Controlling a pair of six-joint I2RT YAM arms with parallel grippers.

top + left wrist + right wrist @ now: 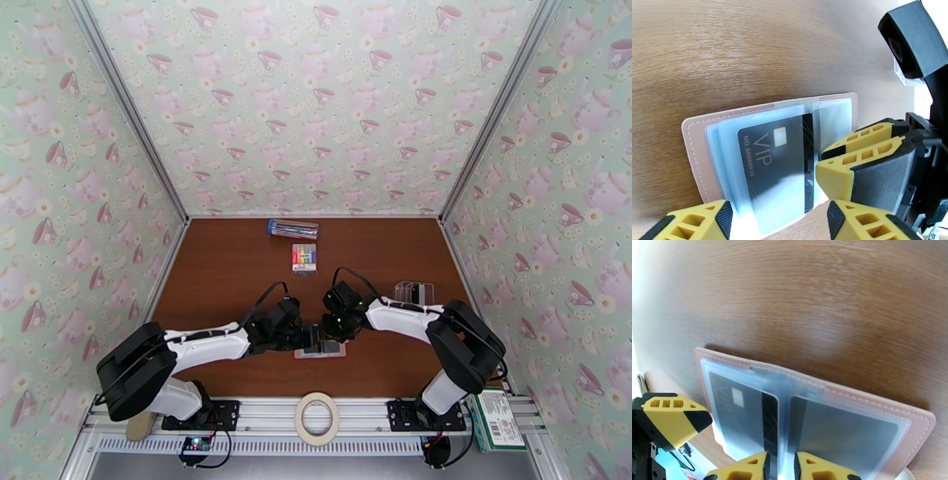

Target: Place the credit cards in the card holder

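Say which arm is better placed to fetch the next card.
Right, likely: the spare cards lie close beside the right arm; the left gripper hangs open over the card holder, farther away.

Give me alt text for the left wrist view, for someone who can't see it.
An open pink card holder lies flat on a wooden table, a dark VIP card in one clear sleeve. The yellow-fingered right gripper appears to pinch a sleeve edge beside it; the left gripper is open below.
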